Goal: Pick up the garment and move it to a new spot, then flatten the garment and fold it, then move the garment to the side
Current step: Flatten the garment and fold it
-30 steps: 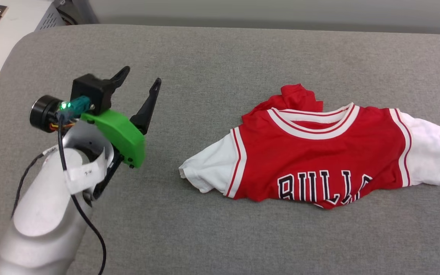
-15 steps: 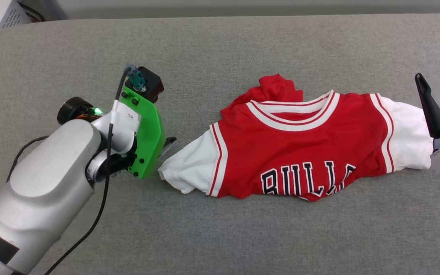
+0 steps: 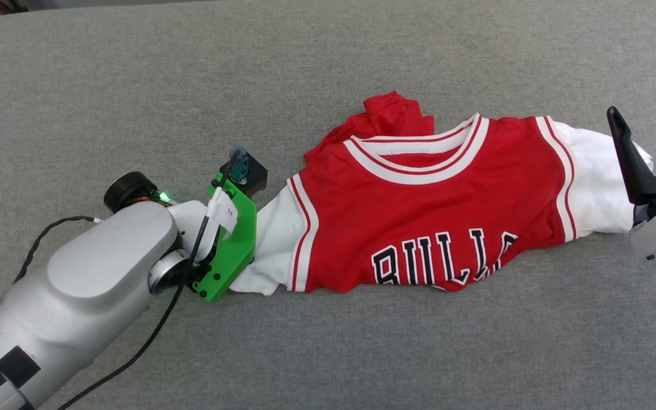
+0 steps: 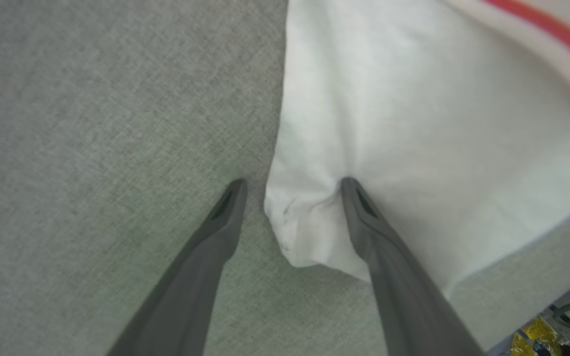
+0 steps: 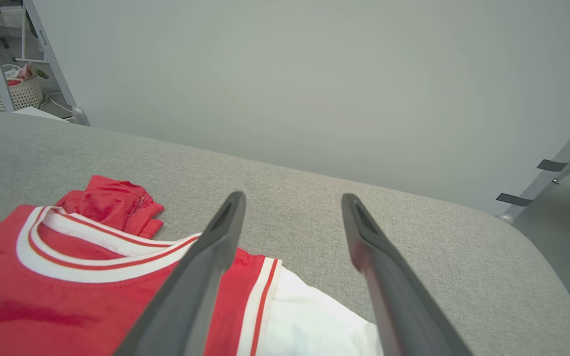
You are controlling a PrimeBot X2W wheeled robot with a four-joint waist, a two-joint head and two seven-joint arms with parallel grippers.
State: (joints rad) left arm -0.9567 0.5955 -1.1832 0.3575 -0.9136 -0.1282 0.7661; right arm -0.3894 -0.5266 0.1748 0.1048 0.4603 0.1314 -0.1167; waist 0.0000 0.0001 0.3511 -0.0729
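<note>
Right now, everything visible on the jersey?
Red knit jersey, white short sleeves, red-white striped collar and trim, black BULL lettering cut off at the lower fold. Lies crumpled, front up, on grey surface, red bunch behind collar. Open left hand straddles one sleeve's edge, one finger on it; open right hand hovers by the other.

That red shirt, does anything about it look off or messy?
Yes. The garment lies crumpled: a red wad pokes out above its collar, and its hem is tucked under, cutting off the black letters.
</note>
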